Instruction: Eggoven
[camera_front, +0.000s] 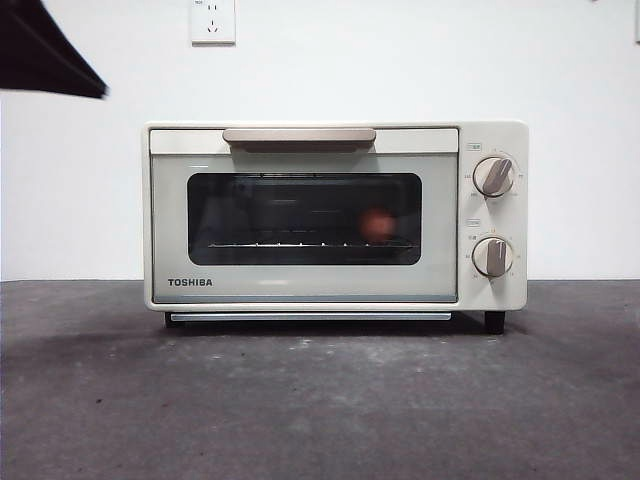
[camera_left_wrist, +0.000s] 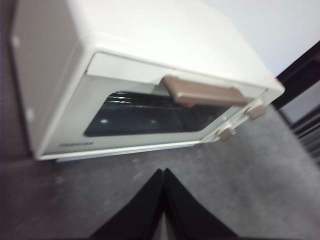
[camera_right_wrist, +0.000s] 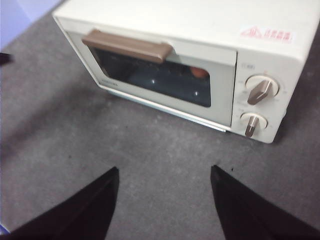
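The TOSHIBA toaster oven (camera_front: 335, 215) stood on the grey table (camera_front: 320, 400), door closed, with open tabletop in front of it. The reddish-brown egg (camera_front: 377, 224) sat inside on the wire rack (camera_front: 310, 243), toward the knob side. The left gripper (camera_left_wrist: 164, 172) had jaws pressed together; the right gripper (camera_right_wrist: 165, 175) had jaws spread wide, both above the table before the oven

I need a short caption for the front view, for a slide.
Egg on the rack inside the closed toaster oven.

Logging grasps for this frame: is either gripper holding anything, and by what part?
Nothing is held. The left gripper is shut on nothing, and the right gripper is open.
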